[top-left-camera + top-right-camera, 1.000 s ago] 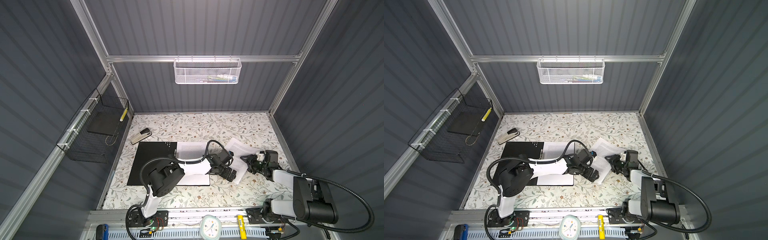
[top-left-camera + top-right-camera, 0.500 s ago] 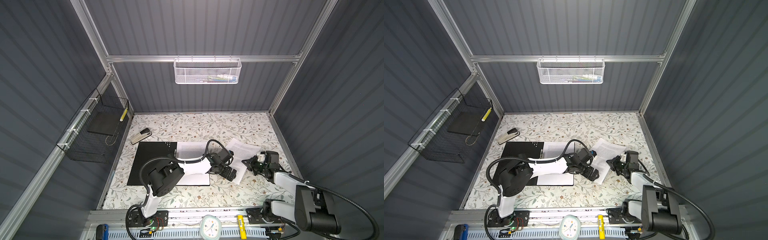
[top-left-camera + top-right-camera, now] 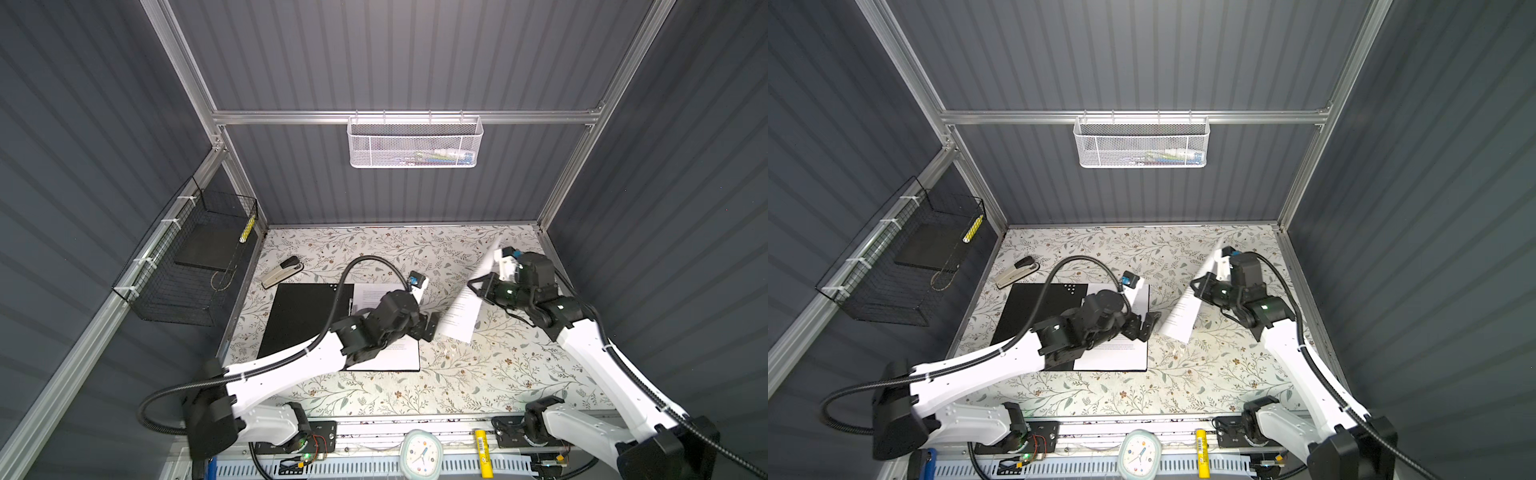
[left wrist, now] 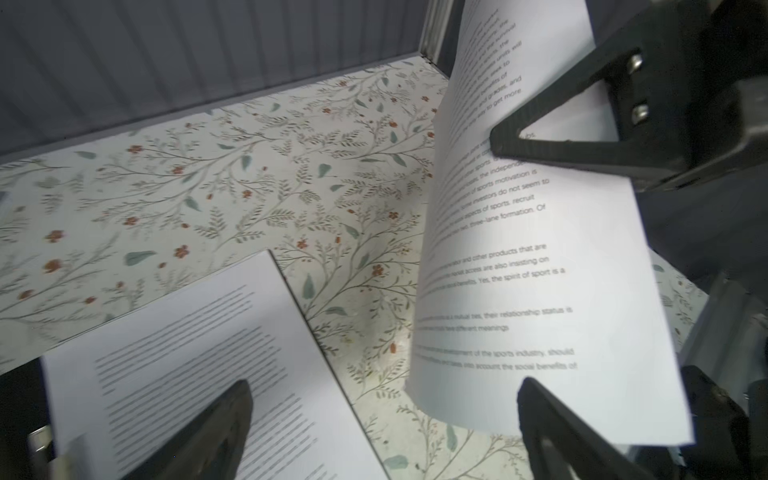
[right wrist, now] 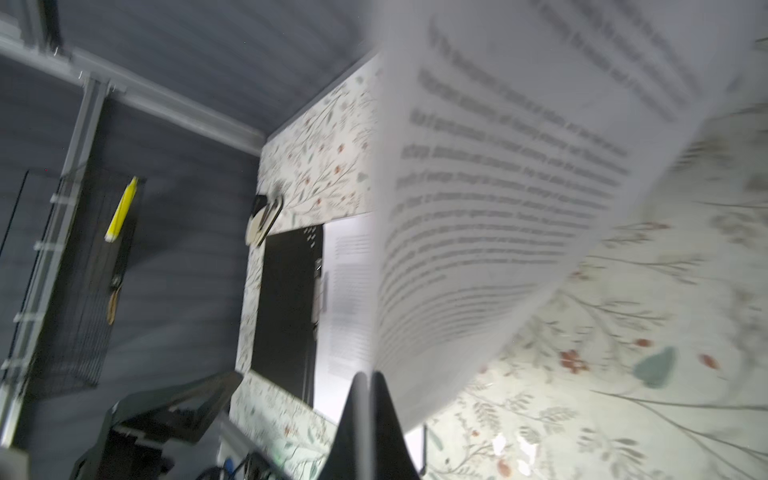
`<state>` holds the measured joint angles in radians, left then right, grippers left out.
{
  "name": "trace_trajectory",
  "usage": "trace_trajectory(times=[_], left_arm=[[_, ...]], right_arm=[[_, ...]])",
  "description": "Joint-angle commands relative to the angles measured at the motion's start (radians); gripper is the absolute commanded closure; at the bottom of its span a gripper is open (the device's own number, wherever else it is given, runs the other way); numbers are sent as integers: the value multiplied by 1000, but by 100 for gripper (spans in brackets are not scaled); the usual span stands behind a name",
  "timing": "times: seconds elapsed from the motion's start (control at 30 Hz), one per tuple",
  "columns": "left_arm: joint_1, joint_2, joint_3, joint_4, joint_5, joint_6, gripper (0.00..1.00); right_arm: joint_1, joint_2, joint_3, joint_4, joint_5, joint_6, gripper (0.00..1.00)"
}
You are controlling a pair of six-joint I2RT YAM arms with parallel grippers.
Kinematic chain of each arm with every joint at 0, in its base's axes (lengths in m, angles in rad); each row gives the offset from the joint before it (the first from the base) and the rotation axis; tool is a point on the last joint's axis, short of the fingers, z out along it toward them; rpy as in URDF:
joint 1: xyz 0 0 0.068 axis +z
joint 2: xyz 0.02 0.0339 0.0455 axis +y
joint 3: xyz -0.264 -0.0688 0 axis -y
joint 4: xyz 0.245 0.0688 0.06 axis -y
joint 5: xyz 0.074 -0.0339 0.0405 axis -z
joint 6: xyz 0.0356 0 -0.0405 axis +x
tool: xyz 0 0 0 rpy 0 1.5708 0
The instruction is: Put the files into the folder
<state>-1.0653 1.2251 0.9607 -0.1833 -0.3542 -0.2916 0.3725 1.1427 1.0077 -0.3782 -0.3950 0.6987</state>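
The flowered desk (image 3: 374,249) carries my folder (image 3: 303,316), which lies open, black side up, at 9 o'clock of the desk's middle, unmoved since a second ago. One printed sheet (image 3: 395,357) lies flat on the folder's right half, as before.

The second sheet (image 3: 461,311), at 3 o'clock of the folder, is the change. A second ago it lay flat on the desk. Now it hangs steeply tilted and bowed, its top corner toward 12 o'clock. Whether its lowest corner clears the desk I cannot tell.

My right gripper (image 3: 471,286), then partly apart at the sheet's edge, has clamped on that edge and risen with it. The right wrist view shows its fingertips (image 5: 353,415) pinched together on the paper.

My left gripper (image 3: 430,326) stays spread wide, holding nothing, just off the folder's right edge between the two sheets.

The stapler (image 3: 282,272) sits at 11 o'clock of the folder.
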Motion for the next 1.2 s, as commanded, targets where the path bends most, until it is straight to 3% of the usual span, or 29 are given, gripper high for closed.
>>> trace_trajectory(times=[0.0,0.13,0.37,0.73,1.17], left_arm=[[7,-97,-64,-89,-154,82,0],[7,-230,-78,-243,-194,109,0],[7,-431,-114,-410,-261,100,0],[7,-432,-111,-558,-223,17,0],[7,-391,-120,-518,-204,57,0]], right_arm=[[136,128,125,-30,-52,-8,100],[253,241,279,23,-142,-7,100],[219,283,200,223,-267,101,100],[199,623,24,358,-154,-49,100],[227,706,-11,430,-114,-15,100]])
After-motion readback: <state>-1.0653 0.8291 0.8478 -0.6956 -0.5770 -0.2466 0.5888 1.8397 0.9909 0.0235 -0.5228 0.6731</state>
